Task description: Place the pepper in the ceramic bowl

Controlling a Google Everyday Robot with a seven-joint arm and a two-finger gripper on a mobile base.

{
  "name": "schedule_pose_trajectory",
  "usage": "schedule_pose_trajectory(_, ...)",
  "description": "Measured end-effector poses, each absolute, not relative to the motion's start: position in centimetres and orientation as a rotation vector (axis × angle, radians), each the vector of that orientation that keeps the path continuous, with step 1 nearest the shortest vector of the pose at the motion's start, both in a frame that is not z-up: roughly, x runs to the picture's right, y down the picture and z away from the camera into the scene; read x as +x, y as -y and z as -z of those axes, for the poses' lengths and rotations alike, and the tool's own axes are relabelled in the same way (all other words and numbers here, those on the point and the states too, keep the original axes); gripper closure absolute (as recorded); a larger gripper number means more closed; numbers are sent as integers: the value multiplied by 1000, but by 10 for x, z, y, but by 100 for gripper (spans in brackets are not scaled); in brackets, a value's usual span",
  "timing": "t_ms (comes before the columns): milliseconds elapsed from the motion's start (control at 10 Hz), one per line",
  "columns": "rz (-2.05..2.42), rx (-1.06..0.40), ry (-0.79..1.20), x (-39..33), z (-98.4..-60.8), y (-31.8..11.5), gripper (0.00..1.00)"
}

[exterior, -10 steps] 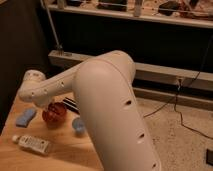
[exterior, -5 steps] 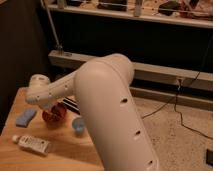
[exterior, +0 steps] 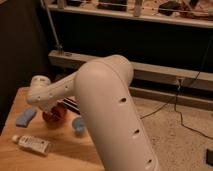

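The ceramic bowl (exterior: 55, 115), red-orange and glossy, sits on the wooden table (exterior: 60, 152) at the left. My white arm sweeps from the bottom centre up and over to the left, and its wrist (exterior: 40, 89) hangs just above the bowl. The gripper (exterior: 52, 106) points down at the bowl's near rim and is mostly covered by the wrist. The pepper is hidden; I cannot make it out in the bowl or at the gripper.
A small light-blue cup (exterior: 78, 125) stands right of the bowl. A blue sponge (exterior: 24, 118) lies to the bowl's left and a white bottle (exterior: 33, 144) lies near the table's front. Beyond the table are a dark shelf base and cables on the floor.
The wrist has shifted a little down toward the bowl over the last second. The bowl, cup, sponge and bottle have stayed put.
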State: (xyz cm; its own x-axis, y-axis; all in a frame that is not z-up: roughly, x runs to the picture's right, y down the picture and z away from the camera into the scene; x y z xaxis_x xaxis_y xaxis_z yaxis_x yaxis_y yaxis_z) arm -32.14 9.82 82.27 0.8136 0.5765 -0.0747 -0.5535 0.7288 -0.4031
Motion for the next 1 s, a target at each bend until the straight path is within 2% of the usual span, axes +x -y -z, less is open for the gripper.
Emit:
schedule_pose_trajectory(500,-667,-403,39,-311,-806,-81,20)
schedule_pose_trajectory(1000,-1041,-265,-72,-239,-787,-14,20)
